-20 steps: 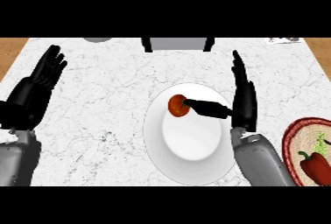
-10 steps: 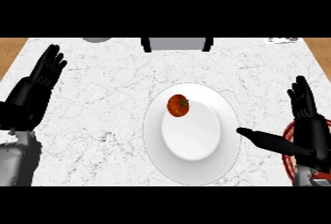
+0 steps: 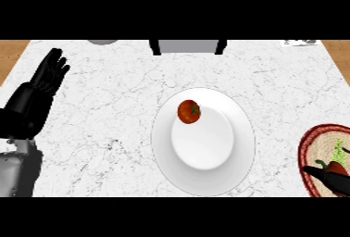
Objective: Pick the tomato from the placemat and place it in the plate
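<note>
Looking steeply down on white marble counter (image 3: 103, 120). Finding tomato (image 3: 189, 111) lying inside white plate (image 3: 226, 162), on its upper-L part close to rim, green stem showing on tomato's R side, no hand touching it. Seeing plate sitting approx. at counter ctr, well apart from L hand (image 3: 42, 85) and near placemat (image 3: 305, 149). Noting L hand at view's L edge, resting open w/ fingers straight and pointing up, holding nothing, grey forearm (image 3: 15, 172) running down below it to lower edge. Spotting round woven placemat w/ red-brown rim at view's R edge, partly cut off there, carrying red pepper (image 3: 334, 165) w/ green stem and some pale green bits (image 3: 338, 149) above it. Catching only a black sliver of R hand (image 3: 335, 178) in lower-R corner, lying across placemat's lower part just below pepper; not managing to tell whether open or closed, nor whether touching pepper. Noticing along counter's far edge a grey round thing (image 3: 103, 41), a dark-framed grey object (image 3: 188, 46) and a small unclear item (image 3: 301, 43) at top R, too small to identify.
</note>
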`<state>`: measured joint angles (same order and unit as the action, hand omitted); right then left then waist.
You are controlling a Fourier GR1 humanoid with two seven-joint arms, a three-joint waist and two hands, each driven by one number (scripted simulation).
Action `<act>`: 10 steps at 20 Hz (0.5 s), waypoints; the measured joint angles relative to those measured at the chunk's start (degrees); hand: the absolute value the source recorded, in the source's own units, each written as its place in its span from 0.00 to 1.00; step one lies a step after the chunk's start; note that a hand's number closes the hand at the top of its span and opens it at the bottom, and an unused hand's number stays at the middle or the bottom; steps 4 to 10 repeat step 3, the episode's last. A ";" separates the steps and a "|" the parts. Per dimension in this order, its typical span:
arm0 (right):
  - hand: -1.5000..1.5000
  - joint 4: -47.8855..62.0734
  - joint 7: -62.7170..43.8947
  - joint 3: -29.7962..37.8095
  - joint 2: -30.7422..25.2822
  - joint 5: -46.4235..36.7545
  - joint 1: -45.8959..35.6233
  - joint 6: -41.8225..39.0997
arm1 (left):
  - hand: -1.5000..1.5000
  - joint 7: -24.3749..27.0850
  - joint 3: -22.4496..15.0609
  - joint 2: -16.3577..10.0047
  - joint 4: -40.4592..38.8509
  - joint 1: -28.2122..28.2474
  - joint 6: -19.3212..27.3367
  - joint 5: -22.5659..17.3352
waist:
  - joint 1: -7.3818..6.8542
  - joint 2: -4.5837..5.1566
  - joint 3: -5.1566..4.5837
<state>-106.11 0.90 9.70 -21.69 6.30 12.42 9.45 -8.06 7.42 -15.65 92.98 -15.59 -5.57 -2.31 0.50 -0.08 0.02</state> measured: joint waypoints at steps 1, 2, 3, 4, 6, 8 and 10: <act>0.00 0.29 1.16 1.16 -0.20 0.53 1.10 -1.25 | 0.50 0.28 0.23 -0.04 -0.87 -0.77 0.04 0.17 | 0.03 0.00 -0.01; 0.00 1.16 2.43 2.49 -0.54 1.22 1.49 -2.63 | 0.50 1.40 0.31 0.00 -1.56 -0.65 -0.10 0.50 | 0.01 0.02 -0.01; 0.00 0.96 3.03 3.23 -0.56 0.86 2.17 -3.14 | 0.50 1.13 0.21 0.24 -2.05 -1.39 0.18 0.77 | 0.01 0.03 -0.01; 0.00 0.96 3.03 3.23 -0.56 0.86 2.17 -3.14 | 0.50 1.13 0.21 0.24 -2.05 -1.39 0.18 0.77 | 0.01 0.03 -0.01; 0.00 0.96 3.03 3.23 -0.56 0.86 2.17 -3.14 | 0.50 1.13 0.21 0.24 -2.05 -1.39 0.18 0.77 | 0.01 0.03 -0.01; 0.00 0.96 3.03 3.23 -0.56 0.86 2.17 -3.14 | 0.50 1.13 0.21 0.24 -2.05 -1.39 0.18 0.77 | 0.01 0.03 -0.01; 0.00 0.96 3.03 3.23 -0.56 0.86 2.17 -3.14 | 0.50 1.13 0.21 0.24 -2.05 -1.39 0.18 0.77 | 0.01 0.03 -0.01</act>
